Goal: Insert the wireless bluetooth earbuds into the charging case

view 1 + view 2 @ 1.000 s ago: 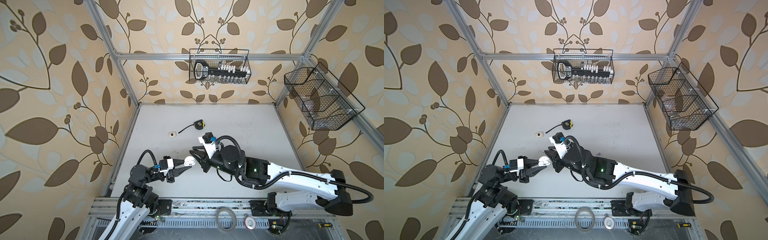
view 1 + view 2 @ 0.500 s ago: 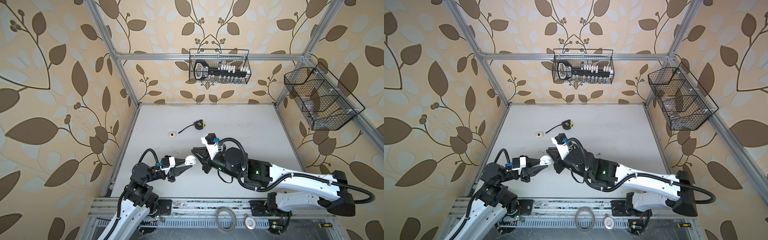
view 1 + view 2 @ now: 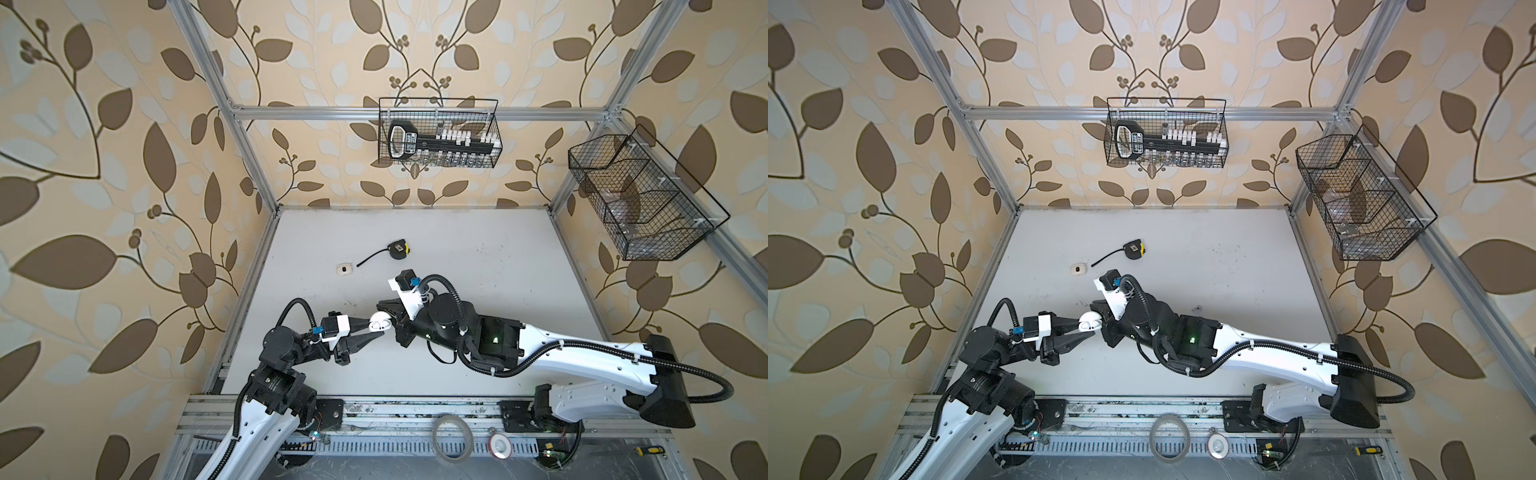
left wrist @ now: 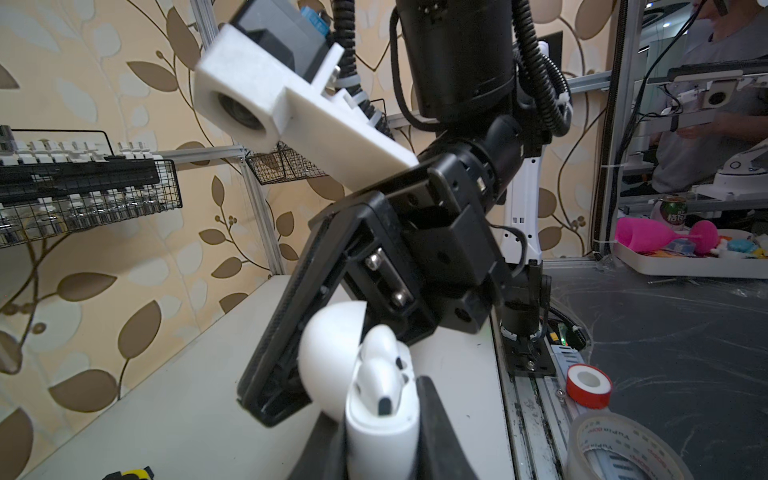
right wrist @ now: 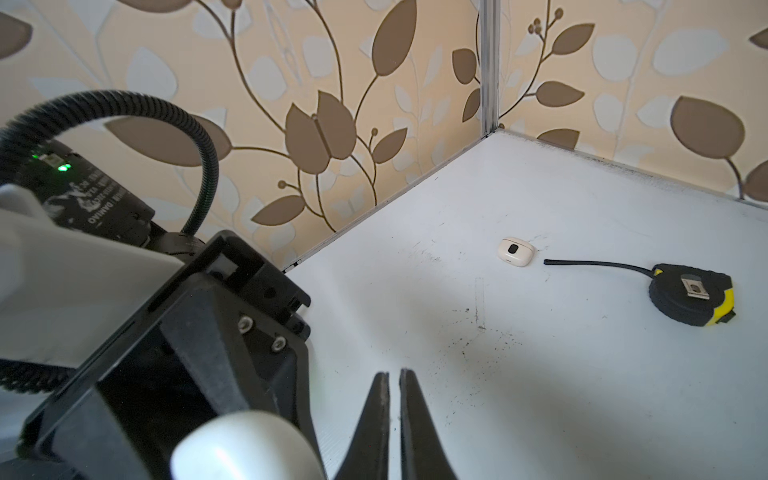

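You see that your right pincer (image 5: 395, 376) has almost closed fully, holding nothing, beside the open charging case (image 4: 382, 415), which the left pincer (image 3: 375, 329) clamps over the near worktop (image 3: 457, 249) with one earbud (image 4: 380, 357) seated inside, so I judge this bud inserted.

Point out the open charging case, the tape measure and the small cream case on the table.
open charging case (image 4: 380, 444): left wrist view, lower body.
tape measure (image 5: 669, 301): right wrist view, black housing.
small cream case (image 3: 344, 269): a top view, top face.
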Controlling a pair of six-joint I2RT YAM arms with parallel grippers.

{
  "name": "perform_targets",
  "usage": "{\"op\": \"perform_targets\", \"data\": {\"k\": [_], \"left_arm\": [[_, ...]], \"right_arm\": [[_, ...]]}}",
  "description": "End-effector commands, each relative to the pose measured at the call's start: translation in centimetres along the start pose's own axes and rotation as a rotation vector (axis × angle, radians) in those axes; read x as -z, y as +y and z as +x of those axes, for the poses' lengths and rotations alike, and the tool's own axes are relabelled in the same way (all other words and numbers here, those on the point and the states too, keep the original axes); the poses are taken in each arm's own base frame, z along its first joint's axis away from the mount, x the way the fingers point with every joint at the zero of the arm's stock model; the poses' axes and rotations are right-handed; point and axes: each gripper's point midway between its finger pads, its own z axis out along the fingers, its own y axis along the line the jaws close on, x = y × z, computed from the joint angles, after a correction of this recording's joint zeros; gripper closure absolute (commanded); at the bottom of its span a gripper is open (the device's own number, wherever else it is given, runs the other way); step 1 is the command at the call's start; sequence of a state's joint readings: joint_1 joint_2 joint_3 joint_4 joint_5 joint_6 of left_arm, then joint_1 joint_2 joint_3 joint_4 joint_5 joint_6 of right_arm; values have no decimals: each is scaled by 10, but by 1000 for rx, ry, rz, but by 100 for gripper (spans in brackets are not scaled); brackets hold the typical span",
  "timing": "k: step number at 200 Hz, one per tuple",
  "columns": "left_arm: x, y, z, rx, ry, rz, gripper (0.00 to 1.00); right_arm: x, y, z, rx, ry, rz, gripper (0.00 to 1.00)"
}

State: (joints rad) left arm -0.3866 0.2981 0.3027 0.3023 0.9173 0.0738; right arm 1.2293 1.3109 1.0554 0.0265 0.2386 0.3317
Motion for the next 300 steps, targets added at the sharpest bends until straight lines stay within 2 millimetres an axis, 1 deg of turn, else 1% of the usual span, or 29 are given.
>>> {"op": "perform_targets", "data": {"k": [1,22,35,86,104,129,155,167,200,224,249,274,285,293,300], "left_arm": [[-1,-1,-22,-45,-37,10,100],[0,-2,-23,-46,-38,12,100],[1,-2,-23,-52,-36,6,100],[0,-3,-23,-42,-33,13,100],[-1,0,-21,-39,-29,2,100],[-3,4,-19,-16,-14,-5,100],[-6,7,-18,7,-2,2,100],[-6,8,-17,9,1,-5,100],[-7,8,-16,7,4,4,100],[-8,5,-16,11,4,25,100],[-8,5,-14,8,11,29,100],[-9,7,-15,15,11,22,100],[-9,11,-13,26,15,1,100],[-9,20,-11,43,22,-47,100],[-9,31,-9,73,32,-108,100]], "right_arm": [[7,25,-25,15,-73,-97,91],[17,32,-33,39,-107,-109,90],[21,32,-37,48,-121,-104,90],[28,33,-37,47,-154,-122,91],[29,38,-38,52,-153,-149,91],[32,46,-33,66,-159,-175,91],[43,59,-32,102,-183,-213,91],[46,62,-35,111,-187,-222,91],[49,54,-34,107,-206,-190,91],[55,52,-39,95,-236,-190,91],[55,49,-42,97,-243,-169,91],[54,48,-41,91,-242,-172,92],[56,45,-42,84,-243,-153,92],[58,38,-44,75,-244,-115,92],[61,29,-46,63,-243,-71,90]]}}
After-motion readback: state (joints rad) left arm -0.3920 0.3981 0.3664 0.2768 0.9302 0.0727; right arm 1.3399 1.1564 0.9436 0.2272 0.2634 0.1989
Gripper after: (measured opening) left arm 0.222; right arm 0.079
